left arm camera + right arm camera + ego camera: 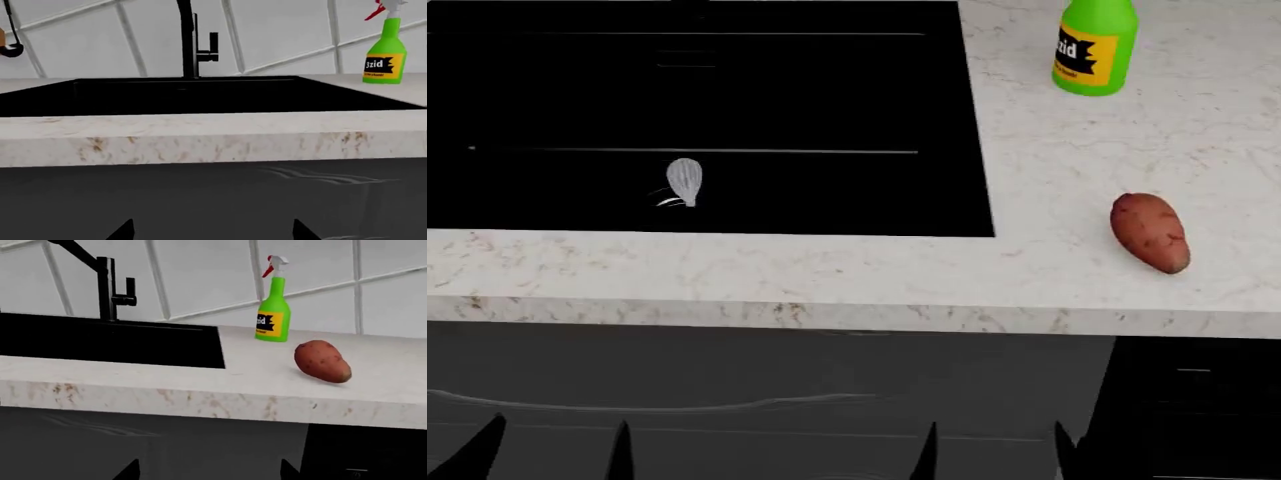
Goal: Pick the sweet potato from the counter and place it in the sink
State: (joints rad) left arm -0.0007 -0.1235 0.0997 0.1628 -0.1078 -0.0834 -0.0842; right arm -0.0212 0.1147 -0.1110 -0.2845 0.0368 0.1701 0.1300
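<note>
The sweet potato (1149, 232) lies on the white marble counter (827, 270) to the right of the black sink (707, 120), near the front edge; it also shows in the right wrist view (323, 361). The sink has a round drain (683, 181) and a black faucet (192, 45). My left gripper (554, 450) and right gripper (994, 455) are both open and empty, low in front of the dark cabinet below the counter edge. Only their fingertips show in the left wrist view (212, 232) and the right wrist view (207, 471).
A green spray bottle (1093, 45) stands on the counter behind the sweet potato, by the tiled wall (200, 275). Dark cabinet fronts (761, 400) run under the counter's thick front edge (213, 145).
</note>
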